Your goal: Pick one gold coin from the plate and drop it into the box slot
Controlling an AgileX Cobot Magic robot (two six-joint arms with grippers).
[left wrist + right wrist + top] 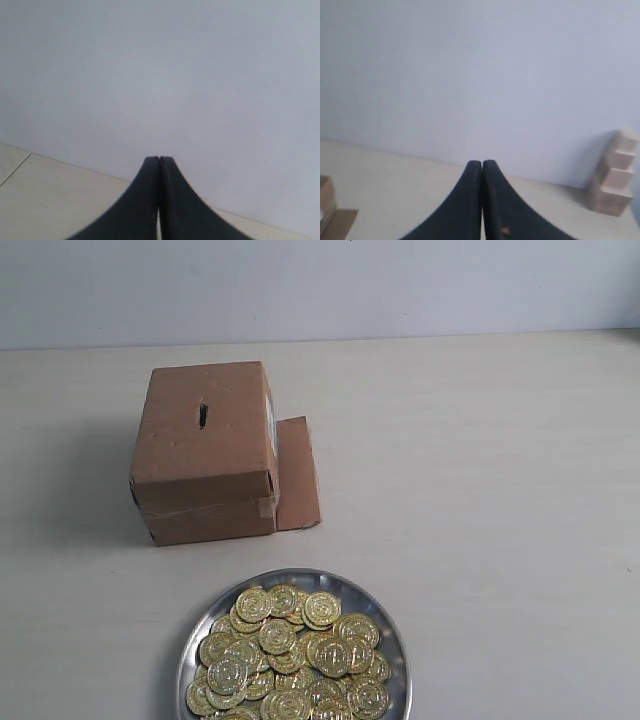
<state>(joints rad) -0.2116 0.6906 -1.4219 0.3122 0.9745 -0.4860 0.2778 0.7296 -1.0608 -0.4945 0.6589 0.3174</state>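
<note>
Picking is already over: the left gripper (159, 159) and right gripper (482, 162), fingers pressed together and empty, seem far from the gold coins (285, 655) heaped on the plate (372, 600) near the box (205, 450).

On my feed I have the box (205, 445) standing on the pale table (480, 490). Its top face shows the slot (202, 416), a short dark slit near the middle. A loose flap (297, 475) lies flat on the table, touching the box's right side. Clear tape (265, 505) wraps the box's lower edge. In front of the box, apart from it, sits the plate (352, 592), heaped with gold coins (290, 660). Behind the box I see a plain wall (320, 285).
</note>
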